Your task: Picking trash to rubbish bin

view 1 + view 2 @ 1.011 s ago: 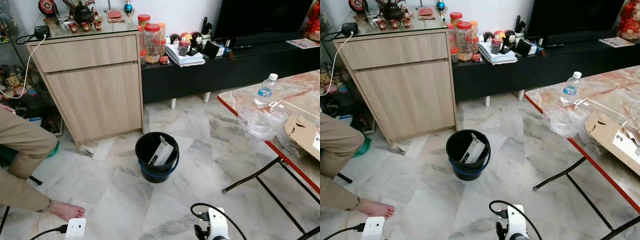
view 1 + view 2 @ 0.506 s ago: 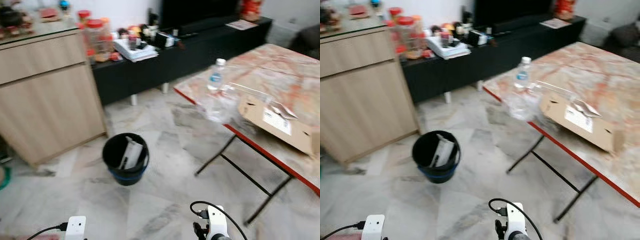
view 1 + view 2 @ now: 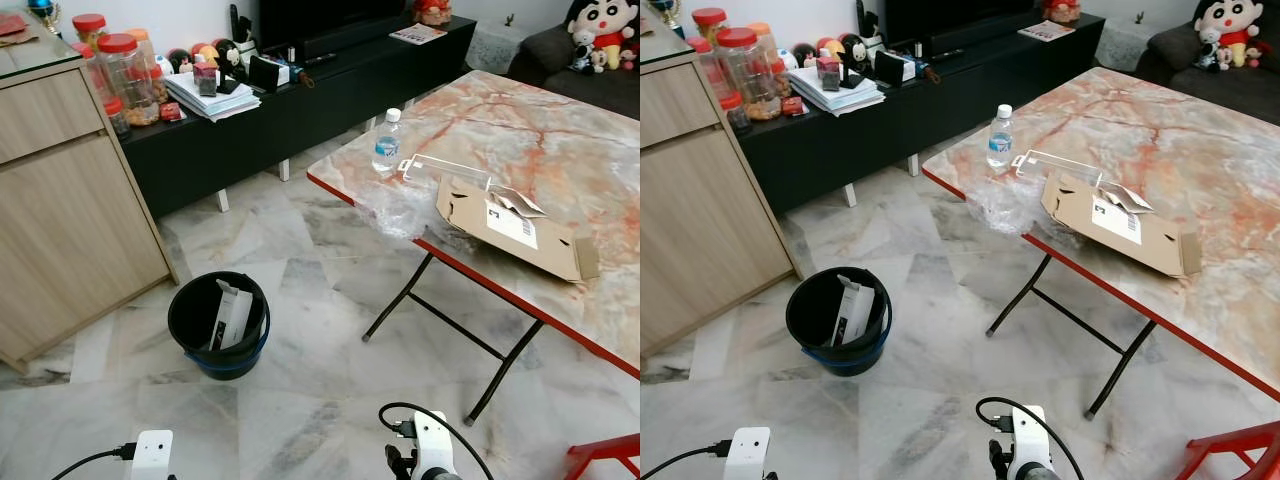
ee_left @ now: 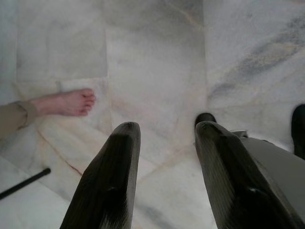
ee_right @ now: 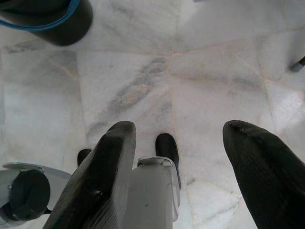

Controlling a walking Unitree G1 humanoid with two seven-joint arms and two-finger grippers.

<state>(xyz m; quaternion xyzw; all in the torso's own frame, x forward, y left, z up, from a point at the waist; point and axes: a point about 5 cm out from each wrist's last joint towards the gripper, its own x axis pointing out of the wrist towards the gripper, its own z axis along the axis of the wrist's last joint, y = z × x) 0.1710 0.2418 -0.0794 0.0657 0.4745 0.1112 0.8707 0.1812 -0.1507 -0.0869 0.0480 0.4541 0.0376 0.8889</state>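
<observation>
Camera swung right: marble table (image 3: 560, 150) now overlooks marble floor (image 3: 320, 390).

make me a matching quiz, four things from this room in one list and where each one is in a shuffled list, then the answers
Things:
1. water bottle
2. white carton
3. flattened cardboard box
4. red-lidded jars

Places:
A. inside the black bin on the floor
B. on the low black TV bench, next to the wooden cabinet
C. upright near the corner of the marble table
D. lying flat by the table's red edge

Pairs: 1-C, 2-A, 3-D, 4-B
</observation>
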